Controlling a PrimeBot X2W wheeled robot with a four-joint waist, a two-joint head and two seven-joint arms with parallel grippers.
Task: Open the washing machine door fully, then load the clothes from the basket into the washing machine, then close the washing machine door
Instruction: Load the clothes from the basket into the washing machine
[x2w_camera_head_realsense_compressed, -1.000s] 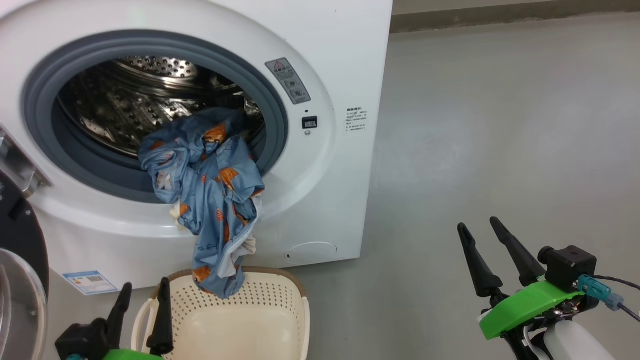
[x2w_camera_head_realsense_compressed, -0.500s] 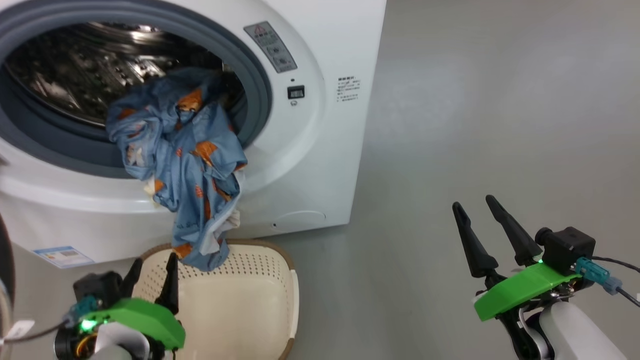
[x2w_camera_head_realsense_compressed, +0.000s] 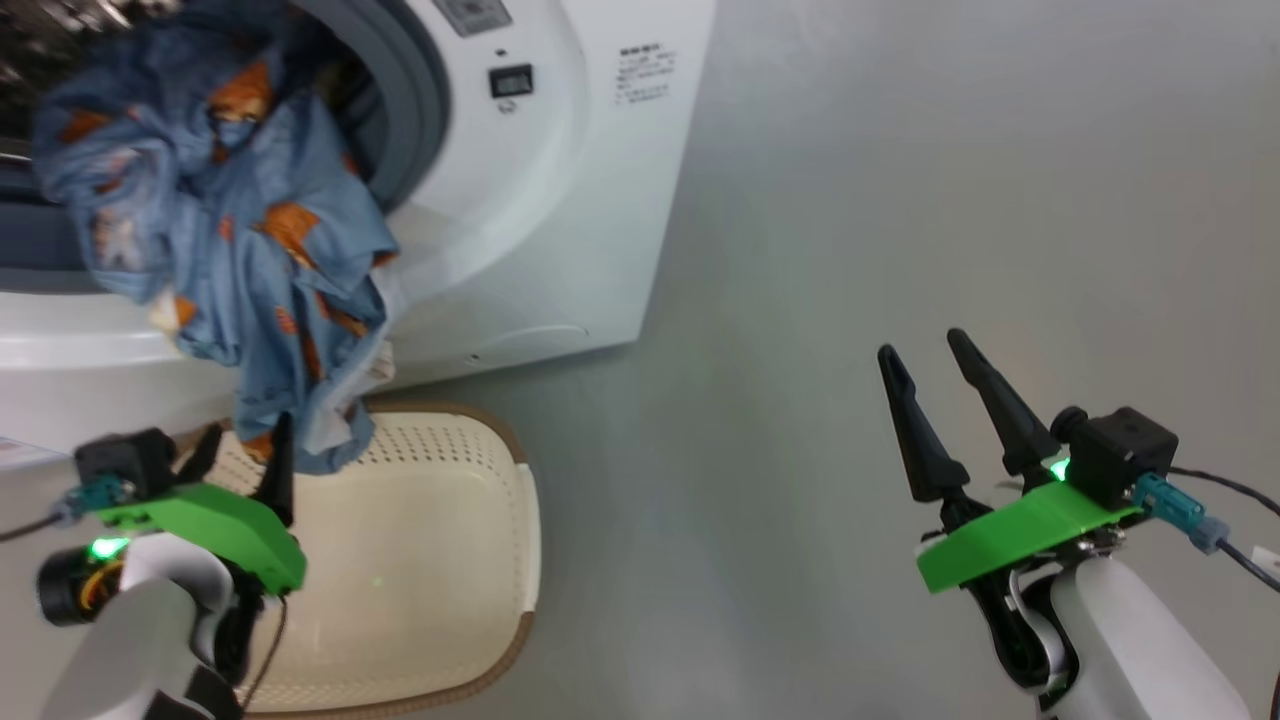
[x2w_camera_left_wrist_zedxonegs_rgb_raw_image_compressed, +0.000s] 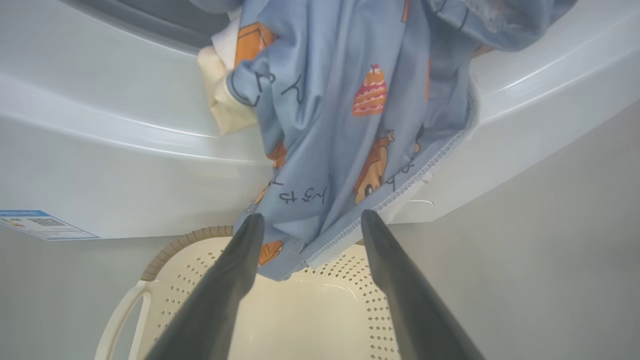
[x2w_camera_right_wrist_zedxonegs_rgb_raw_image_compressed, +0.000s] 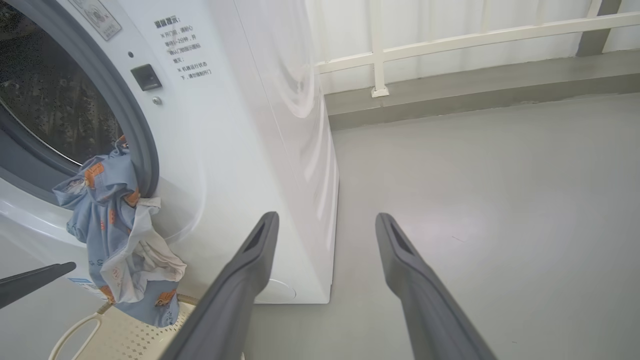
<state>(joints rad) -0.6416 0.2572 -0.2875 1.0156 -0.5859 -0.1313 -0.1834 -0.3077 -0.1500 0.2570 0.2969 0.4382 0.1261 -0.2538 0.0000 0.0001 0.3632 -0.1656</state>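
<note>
Both pairs of jaws stand spread and empty: the left jaws low at eight o'clock in the head view, tips just beside the hanging tail of the clothes (x2w_camera_head_realsense_compressed: 230, 230), the right jaws at four o'clock over bare floor (x2w_camera_head_realsense_compressed: 850, 200). The clothes drape out of the drum over the grey gasket (x2w_camera_head_realsense_compressed: 420, 100) of the washing machine (x2w_camera_head_realsense_compressed: 600, 200), their tail dangling over the back of the basket (x2w_camera_head_realsense_compressed: 520, 520) at seven o'clock. Loading looks half done. I would pinch the tail high, near the lip, lift it toward eleven o'clock and push deep, so nothing lies across the gasket at closing. The machine's front lip and the basket rim crowd the left side, while from two to five o'clock the floor lies open.
</note>
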